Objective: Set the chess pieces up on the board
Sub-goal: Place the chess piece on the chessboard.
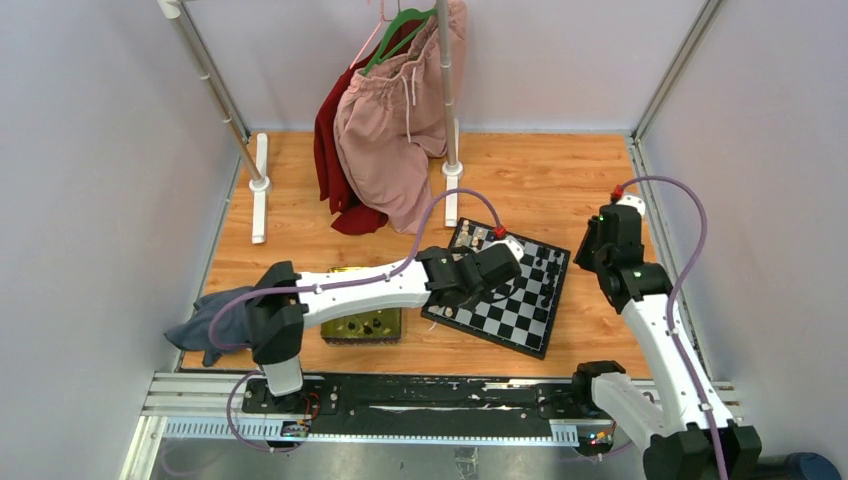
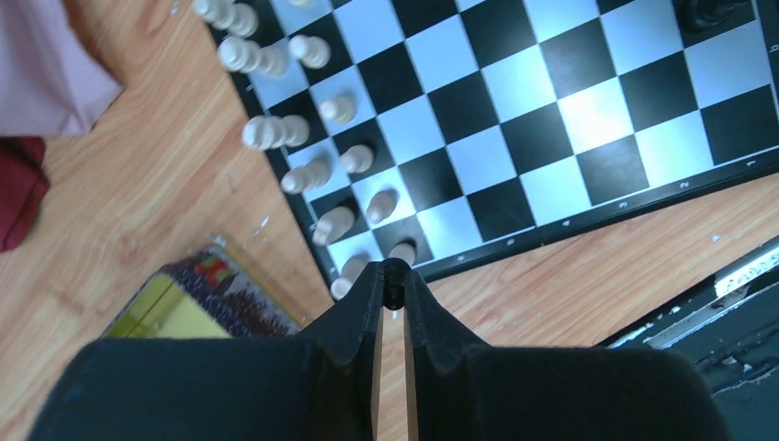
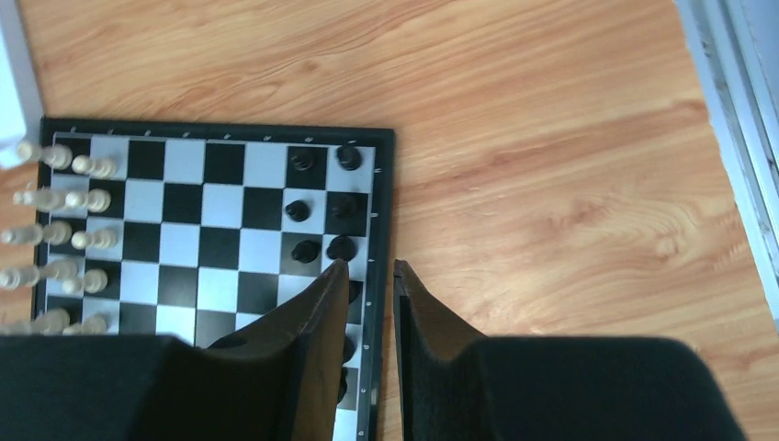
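The board (image 1: pixel 515 315) lies on the wooden table, right of centre. My left gripper (image 2: pixel 393 280) hangs above the board's (image 2: pixel 514 119) near-left corner, shut on a tiny black chess piece (image 2: pixel 393 294) pinched at the fingertips. From above, that gripper (image 1: pixel 462 290) covers part of the board's left side. My right gripper (image 3: pixel 367 268) hovers over the right border of the board (image 3: pixel 211 211), open, with nothing between its fingers. Several black chess pieces (image 3: pixel 299 160) stand in the two right-hand columns, some hidden under the left finger.
Cream-white pieces (image 2: pixel 276 133) fill the board's left two columns (image 3: pixel 55 197). A yellow-green tray (image 1: pixel 360 318) lies left of the board. Clothes hang on a rack (image 1: pixel 395 120) at the back, and a dark cloth (image 1: pixel 205 325) lies at the left edge.
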Available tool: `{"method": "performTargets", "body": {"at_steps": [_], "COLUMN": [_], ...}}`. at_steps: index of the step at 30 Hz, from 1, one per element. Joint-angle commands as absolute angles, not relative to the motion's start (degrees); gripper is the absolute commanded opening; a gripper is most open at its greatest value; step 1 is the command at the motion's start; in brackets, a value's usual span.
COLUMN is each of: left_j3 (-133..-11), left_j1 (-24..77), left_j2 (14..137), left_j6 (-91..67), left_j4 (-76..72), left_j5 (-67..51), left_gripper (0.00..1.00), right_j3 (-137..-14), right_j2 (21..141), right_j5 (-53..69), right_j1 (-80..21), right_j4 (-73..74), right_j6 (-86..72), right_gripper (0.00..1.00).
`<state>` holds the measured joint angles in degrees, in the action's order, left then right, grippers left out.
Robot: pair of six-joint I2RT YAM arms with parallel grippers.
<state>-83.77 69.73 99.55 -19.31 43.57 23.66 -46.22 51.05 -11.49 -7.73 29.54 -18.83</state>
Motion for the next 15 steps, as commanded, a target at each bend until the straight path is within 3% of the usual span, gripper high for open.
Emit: {"method": "performTargets", "body": {"at_steps": [1, 15], "left_j3": [-87.52, -107.97], "left_j1": [69.87, 69.79], "left_j2": [104.05, 124.96], "left_j6": [-14.36, -7.15], "left_j4": [37.41, 36.41], "left_j5": [19.71, 15.14], "left_gripper": [0.0, 0.0], "right_j3": [-43.73, -42.31], "right_j2": [48.23, 49.38], "right_j5": [-11.82, -11.36], "right_j1": [-2.12, 3.78], "right_j4": [28.39, 27.32], "right_j6": [-22.05, -23.33], "right_gripper": [0.29, 0.29]}}
